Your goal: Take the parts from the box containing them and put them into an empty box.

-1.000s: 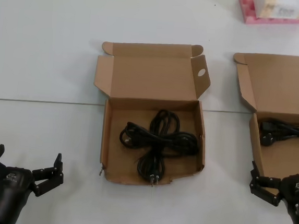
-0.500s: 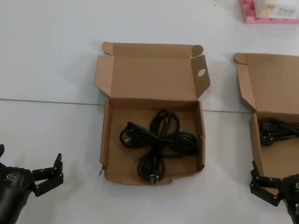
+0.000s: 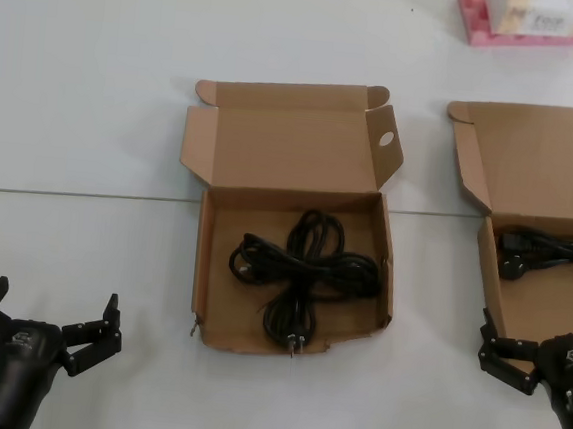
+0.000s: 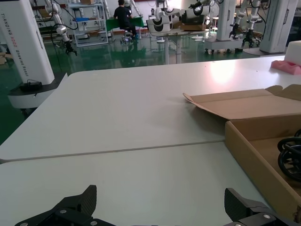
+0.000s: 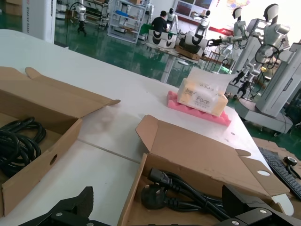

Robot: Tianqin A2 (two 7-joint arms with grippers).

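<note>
On the white table [image 3: 98, 78], the middle cardboard mailer box [image 3: 210, 288], its lid flap pierced by a round hole [image 3: 385, 139], holds one coiled black power cable [image 3: 301, 276] on its floor. The second open mailer box [image 3: 520, 295], at the right edge, holds another black cable with moulded plugs [image 5: 181, 193]. The left gripper [image 3: 51, 319] sits low beside the middle box, jaws spread wide and empty. The right gripper [image 3: 496, 348] rests at the right box's near corner, jaws also wide apart, gripping nothing. A pink foam tray [image 3: 528, 30] with a white carton lies farther back.
</note>
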